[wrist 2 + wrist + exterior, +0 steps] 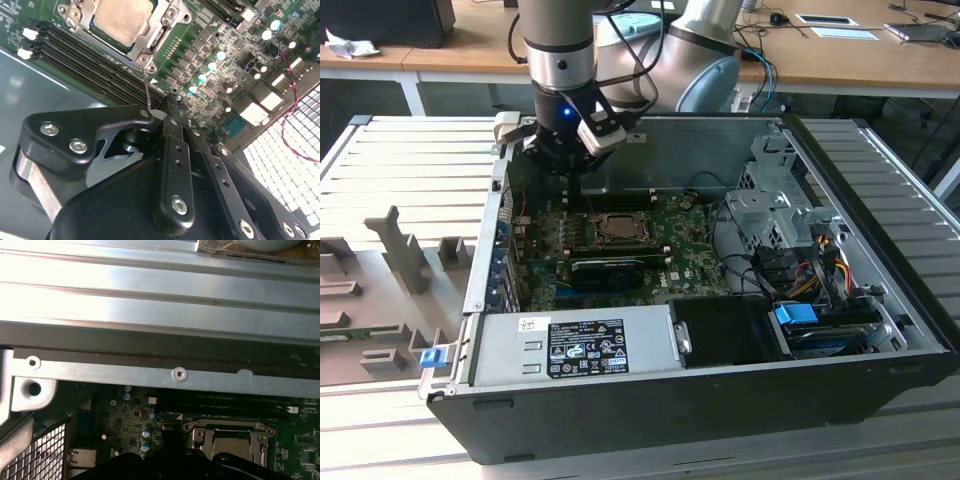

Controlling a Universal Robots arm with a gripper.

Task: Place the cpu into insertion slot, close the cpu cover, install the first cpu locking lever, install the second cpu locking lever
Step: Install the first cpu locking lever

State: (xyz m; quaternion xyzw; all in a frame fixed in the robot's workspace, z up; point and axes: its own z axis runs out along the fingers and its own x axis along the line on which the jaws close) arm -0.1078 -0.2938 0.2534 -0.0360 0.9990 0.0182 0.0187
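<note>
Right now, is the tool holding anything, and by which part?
The tool appears shut on a thin cpu locking lever, gripped at its free end.

A robotics lab: open computer case (720,400) on a slatted metal bench (410,160), cluttered desks (840,55) behind

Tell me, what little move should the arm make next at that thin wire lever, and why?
Probably press the locking lever down toward the board. The cpu already sits under the closed cpu cover, the lever juts out from its corner, and the gripper, jaws shut, is at its free end.
</note>
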